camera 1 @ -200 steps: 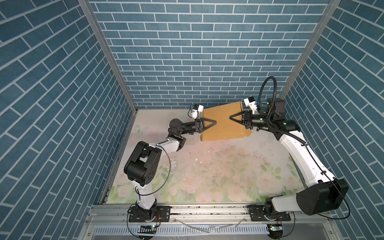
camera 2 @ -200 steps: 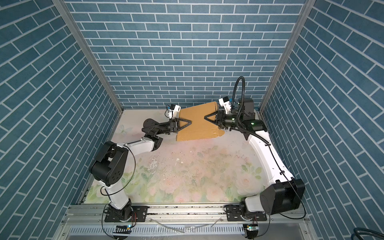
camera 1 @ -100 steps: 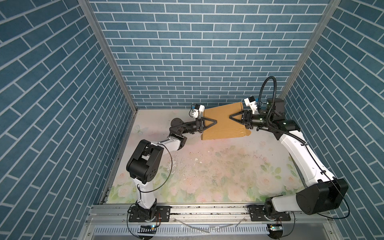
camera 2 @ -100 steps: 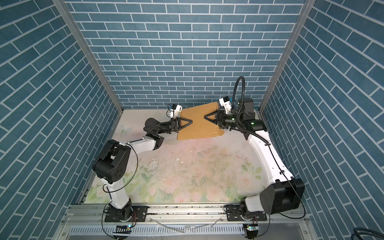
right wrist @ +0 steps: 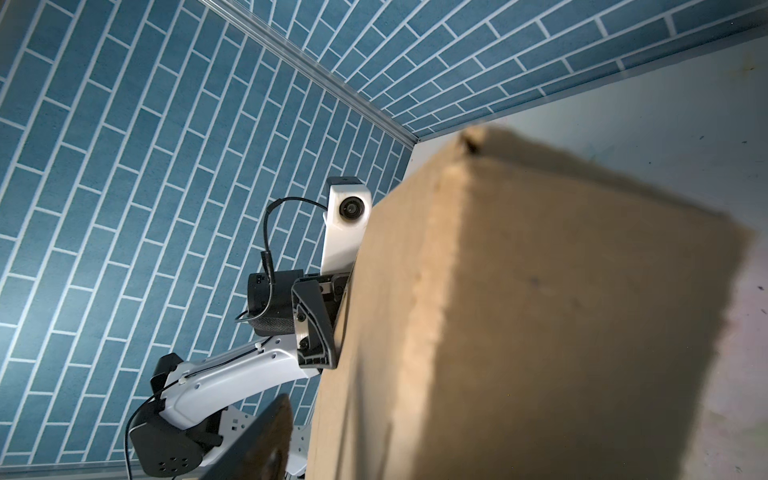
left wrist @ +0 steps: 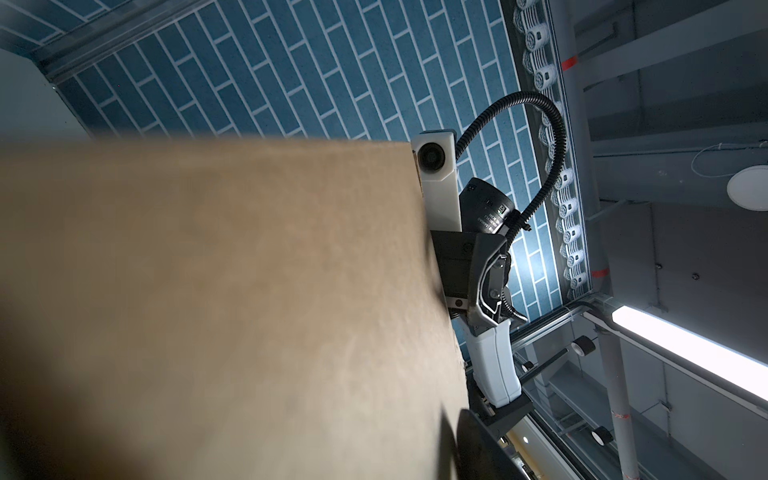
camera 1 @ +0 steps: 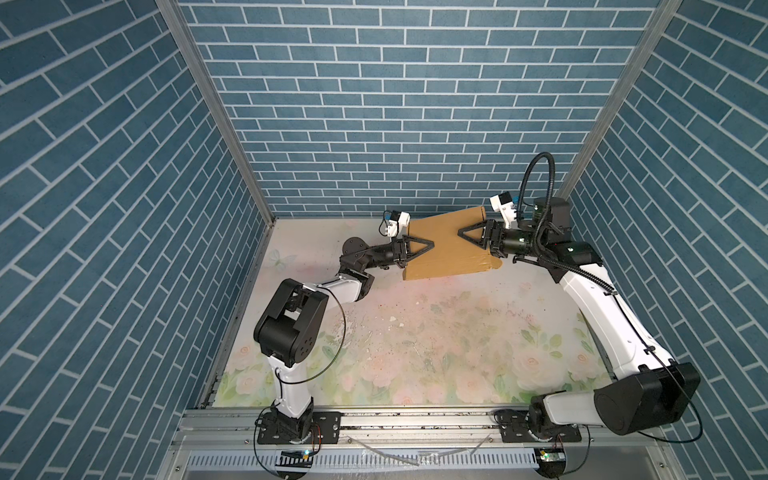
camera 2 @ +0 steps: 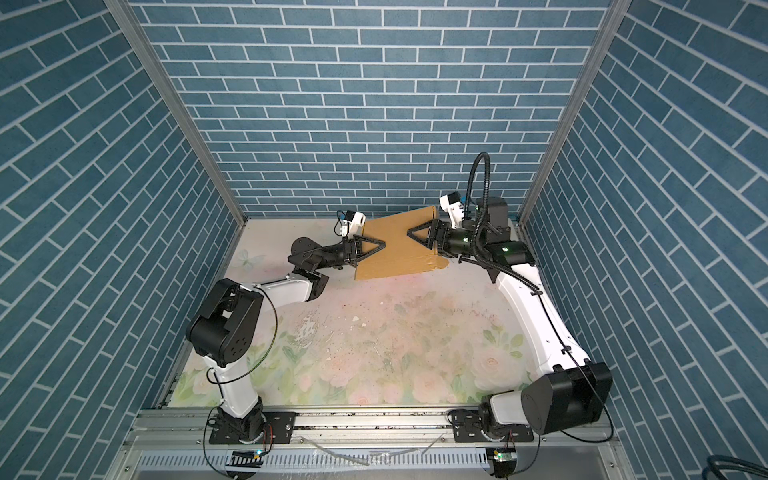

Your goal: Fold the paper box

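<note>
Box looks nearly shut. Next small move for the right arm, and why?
Probably back the right gripper off the paper box toward the rounded tab sticking out at its near right corner; it looks untucked, while the left gripper sits at the other end.

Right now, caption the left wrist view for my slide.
The paper box fills the lower left of the frame, the right arm beside its edge.

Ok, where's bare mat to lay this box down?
The mat is bare across its middle and front, bordered by the left arm, right arm and front rail. Crowded at the back: the paper box between left claw and right claw, near the back wall.
</note>
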{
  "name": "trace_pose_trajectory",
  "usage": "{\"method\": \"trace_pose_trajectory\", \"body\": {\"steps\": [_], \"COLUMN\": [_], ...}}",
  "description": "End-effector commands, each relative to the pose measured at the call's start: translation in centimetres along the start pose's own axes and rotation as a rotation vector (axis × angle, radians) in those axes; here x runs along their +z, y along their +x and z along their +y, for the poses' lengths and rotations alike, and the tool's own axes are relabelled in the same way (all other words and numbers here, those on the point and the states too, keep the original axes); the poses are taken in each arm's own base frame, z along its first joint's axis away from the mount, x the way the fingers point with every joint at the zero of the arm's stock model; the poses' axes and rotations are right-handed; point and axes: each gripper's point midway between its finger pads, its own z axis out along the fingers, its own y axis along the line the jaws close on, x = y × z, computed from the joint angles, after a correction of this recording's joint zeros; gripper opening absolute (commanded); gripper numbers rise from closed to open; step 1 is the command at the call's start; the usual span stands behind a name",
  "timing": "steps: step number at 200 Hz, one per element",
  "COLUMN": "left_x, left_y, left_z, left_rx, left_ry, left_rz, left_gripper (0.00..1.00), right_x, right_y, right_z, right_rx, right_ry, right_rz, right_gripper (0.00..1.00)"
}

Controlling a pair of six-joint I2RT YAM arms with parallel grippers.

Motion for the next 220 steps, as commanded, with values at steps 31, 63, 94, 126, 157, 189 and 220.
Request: {"method": "trace_pose_trajectory", "body": {"steps": [31,63,94,126,157,189,220], "left_x": [-2.1,-3.0,-4.2,-5.2,-6.3,-7.6,-8.5], "left_y": [-1.6,-1.1,0.0,1.1,2.1,3.0,3.8], "left_z": [-0.9,0.9,3.1,5.1,7.6,10.1,11.8], "left_rx": [0.013,-0.054,-0.161,-0.308,-0.45,-0.562,-0.655], "left_ry": [0.002,-0.027,-0.066,-0.097,-0.134,-0.21,-0.29], "left_rz": [-0.092,-0.093,-0.112,-0.134,-0.191,-0.265,-0.311], "left_gripper": [0.42,0.4,0.39,0.37,0.32,0.32,0.31], "right_x": [-1.6,-3.9,-5.4,-5.5,-5.0,-3.6,-2.8], "right_y": [1.2,0.2,-1.4,-2.3,-2.5,-1.9,-1.3], "right_z": [-1.4,-1.7,-1.1,-2.6,-4.7,-7.2,-9.0], "right_rx": [-0.035,-0.043,-0.077,-0.1,-0.122,-0.127,-0.152], "right_ry": [0.069,0.113,0.127,0.206,0.26,0.293,0.332], "right_rz": [-0.03,-0.107,-0.177,-0.213,-0.235,-0.19,-0.15], "right_gripper": [0.83,0.84,0.85,0.84,0.81,0.79,0.77]}}
